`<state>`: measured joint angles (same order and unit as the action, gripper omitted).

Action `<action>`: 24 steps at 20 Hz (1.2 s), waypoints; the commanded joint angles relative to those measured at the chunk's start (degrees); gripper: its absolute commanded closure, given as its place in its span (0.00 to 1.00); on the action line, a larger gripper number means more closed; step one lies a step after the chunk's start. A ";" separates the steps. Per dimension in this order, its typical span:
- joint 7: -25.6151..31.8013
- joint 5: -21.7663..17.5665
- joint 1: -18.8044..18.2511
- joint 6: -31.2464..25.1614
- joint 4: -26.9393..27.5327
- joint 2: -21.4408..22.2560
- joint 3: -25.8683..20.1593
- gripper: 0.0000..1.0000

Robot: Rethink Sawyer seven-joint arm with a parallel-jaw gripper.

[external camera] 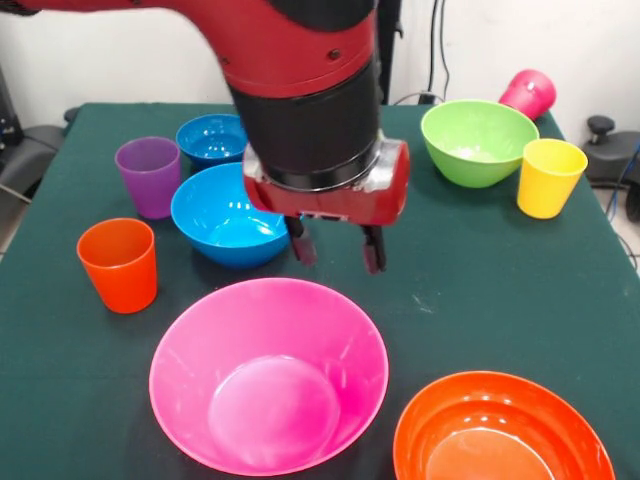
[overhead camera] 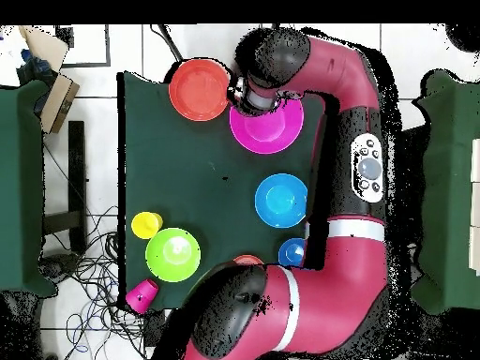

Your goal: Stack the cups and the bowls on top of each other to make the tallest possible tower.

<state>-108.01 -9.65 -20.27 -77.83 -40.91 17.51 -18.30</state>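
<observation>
The jaws (external camera: 338, 248) hang spread and empty above the near side of the very large pink bowl (external camera: 268, 374); the large orange bowl (external camera: 503, 430) sits beside it on the green surface (external camera: 470, 270); the medium blue bowl (external camera: 228, 214), purple cup (external camera: 149, 175) and orange cup (external camera: 119, 264) stand separately, nothing stacked.

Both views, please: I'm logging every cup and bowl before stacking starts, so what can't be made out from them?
- Overhead view: the red and black arm covers the orange and purple plastic cups; only a sliver of a small orange piece shows.
- Front view: the large glossy orange bowl is cut by the bottom edge; no small orange bowl shows.
- Front view: the magenta plastic cup lies partly behind the lime green bowl.
</observation>
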 commanded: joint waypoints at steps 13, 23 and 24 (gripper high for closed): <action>16.67 -11.65 2.68 -13.82 10.78 -0.75 -0.60 0.00; 16.66 -15.13 3.09 -17.08 16.79 -3.77 -1.64 0.00; 16.60 -15.12 3.10 -17.02 16.60 -3.63 -1.67 0.00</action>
<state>-108.01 -19.45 -17.87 -88.87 -25.91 17.01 -18.16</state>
